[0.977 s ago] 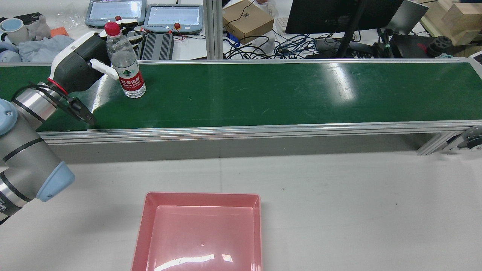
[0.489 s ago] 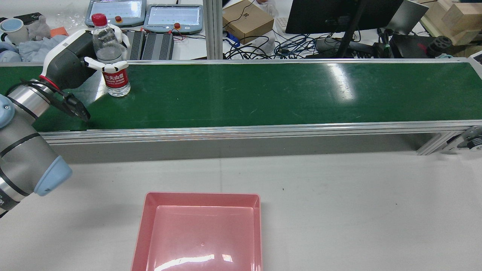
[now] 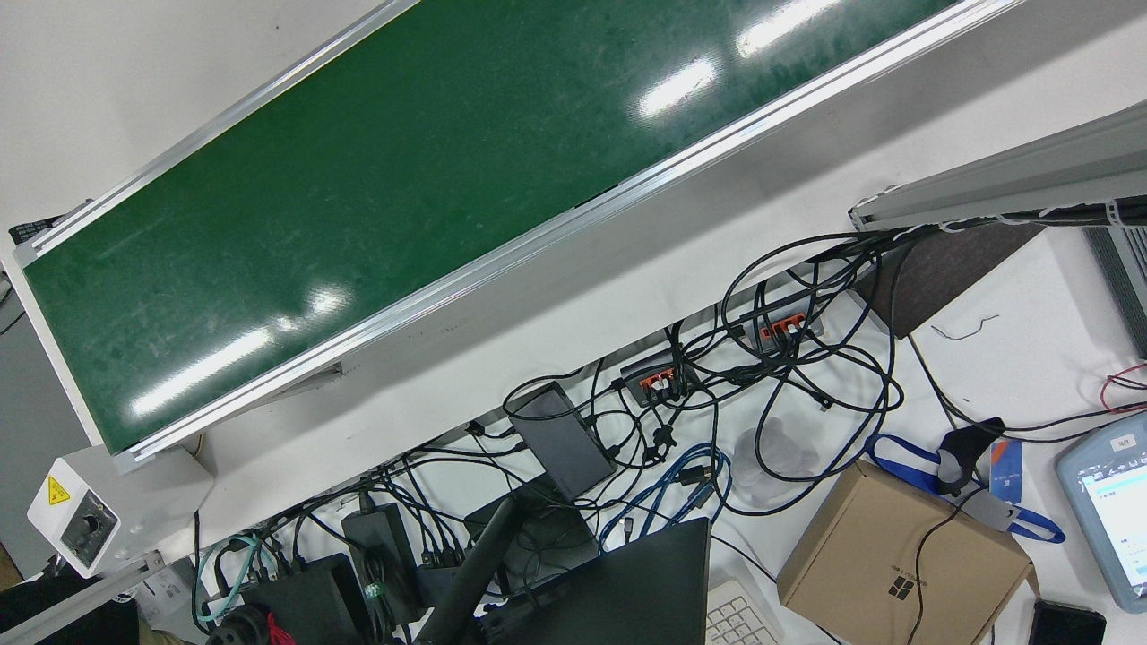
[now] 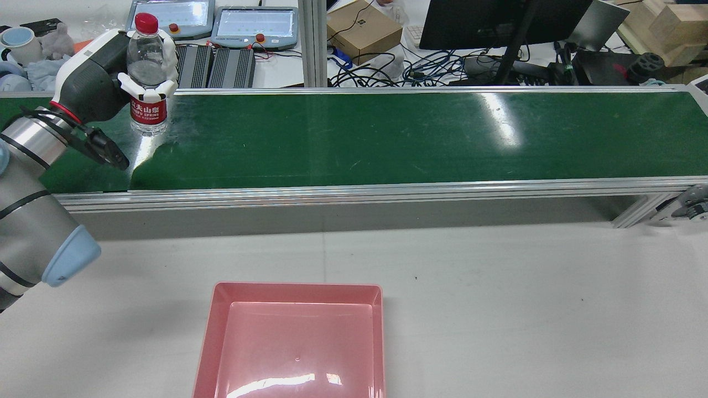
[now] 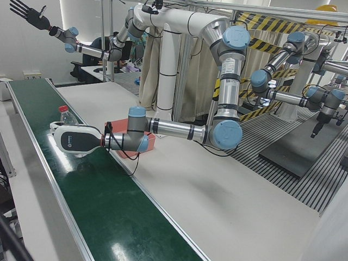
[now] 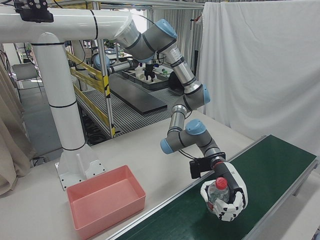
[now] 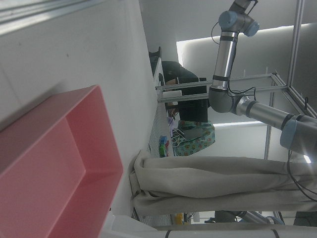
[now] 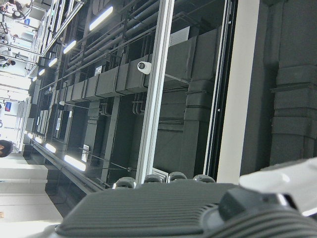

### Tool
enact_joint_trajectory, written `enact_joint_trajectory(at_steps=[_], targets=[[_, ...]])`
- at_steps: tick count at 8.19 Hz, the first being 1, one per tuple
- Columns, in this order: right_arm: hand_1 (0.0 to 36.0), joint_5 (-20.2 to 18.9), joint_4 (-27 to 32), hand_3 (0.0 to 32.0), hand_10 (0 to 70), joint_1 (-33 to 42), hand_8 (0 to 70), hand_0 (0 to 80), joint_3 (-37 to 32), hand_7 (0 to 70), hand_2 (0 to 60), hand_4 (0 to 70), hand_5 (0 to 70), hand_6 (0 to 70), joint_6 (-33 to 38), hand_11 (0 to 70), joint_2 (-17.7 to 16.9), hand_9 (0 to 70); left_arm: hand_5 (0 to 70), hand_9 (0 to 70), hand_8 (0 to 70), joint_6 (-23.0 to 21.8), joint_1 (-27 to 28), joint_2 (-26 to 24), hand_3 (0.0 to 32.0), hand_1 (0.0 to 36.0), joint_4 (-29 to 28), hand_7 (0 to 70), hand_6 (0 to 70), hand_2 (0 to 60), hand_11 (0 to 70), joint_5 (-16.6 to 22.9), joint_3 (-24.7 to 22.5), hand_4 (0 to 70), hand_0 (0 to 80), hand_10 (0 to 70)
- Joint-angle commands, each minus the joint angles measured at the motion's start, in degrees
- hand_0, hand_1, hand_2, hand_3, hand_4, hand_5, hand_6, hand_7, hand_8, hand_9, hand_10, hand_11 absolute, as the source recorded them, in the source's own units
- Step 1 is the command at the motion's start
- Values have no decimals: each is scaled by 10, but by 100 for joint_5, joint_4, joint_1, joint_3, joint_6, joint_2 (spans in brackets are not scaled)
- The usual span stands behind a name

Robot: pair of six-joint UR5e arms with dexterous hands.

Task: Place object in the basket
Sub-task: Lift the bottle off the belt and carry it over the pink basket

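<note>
The water bottle (image 4: pixel 146 83) is clasped upright by the left hand (image 4: pixel 102 77) just above the green conveyor belt (image 4: pixel 387 138), well apart from the pink basket (image 4: pixel 213 326).

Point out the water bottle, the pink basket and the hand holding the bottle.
water bottle (image 4: pixel 148 109), rear view, red label.
pink basket (image 6: pixel 107 213), right-front view, front wall.
left hand (image 4: pixel 91 83), rear view, dark palm housing.

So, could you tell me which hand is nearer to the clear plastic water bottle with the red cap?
The left hand: its fingers wrap the clear plastic water bottle just above the green belt. The right hand is raised far off.
</note>
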Motion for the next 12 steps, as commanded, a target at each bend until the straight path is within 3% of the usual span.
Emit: enact_joint_trajectory(at_steps=[1, 3, 4, 5, 6, 7, 9, 11, 12], targets=[[0, 0, 3, 0, 0, 0, 0, 0, 0, 0, 0, 0, 0, 0, 0, 0, 0, 0, 700, 700, 700, 22, 87, 31, 0, 295, 559, 700, 700, 538, 700, 30, -797, 700, 800, 700], [0, 0, -5, 0, 0, 0, 0, 0, 0, 0, 0, 0, 0, 0, 0, 0, 0, 0, 700, 700, 700, 48, 410, 93, 0, 261, 1270, 700, 700, 398, 700, 30, -1780, 673, 800, 700], [0, 0, -5, 0, 0, 0, 0, 0, 0, 0, 0, 0, 0, 0, 0, 0, 0, 0, 700, 700, 700, 66, 639, 111, 0, 224, 1587, 700, 700, 244, 700, 21, -2160, 584, 800, 700], [0, 0, -5, 0, 0, 0, 0, 0, 0, 0, 0, 0, 0, 0, 0, 0, 0, 0, 700, 700, 700, 75, 928, 102, 0, 121, 1739, 700, 700, 0, 700, 21, -2294, 439, 800, 700], [0, 0, 3, 0, 0, 0, 0, 0, 0, 0, 0, 0, 0, 0, 0, 0, 0, 0, 700, 700, 700, 240, 1122, 102, 0, 0, 1958, 700, 700, 0, 700, 12, -2539, 298, 560, 700], [0, 0, -5, 0, 0, 0, 0, 0, 0, 0, 0, 0, 0, 0, 0, 0, 0, 0, 700, 700, 700, 677, 1255, 111, 0, 0, 2073, 700, 692, 0, 700, -14, -2794, 254, 493, 700], [0, 0, -5, 0, 0, 0, 0, 0, 0, 0, 0, 0, 0, 0, 0, 0, 0, 0, 700, 700, 700, 813, 1781, 434, 0, 0, 2005, 700, 618, 0, 700, -67, -3146, 187, 459, 700], [0, 0, -5, 0, 0, 0, 0, 0, 0, 0, 0, 0, 0, 0, 0, 0, 0, 0, 700, 700, 700, 988, 2317, 523, 0, 0, 1995, 700, 560, 0, 700, -364, -3358, 118, 400, 700], [0, 0, 3, 0, 0, 0, 0, 0, 0, 0, 0, 0, 0, 0, 0, 0, 0, 0, 700, 700, 700, 989, 2668, 550, 0, 0, 1986, 700, 546, 0, 700, -583, -3437, 110, 300, 700]])
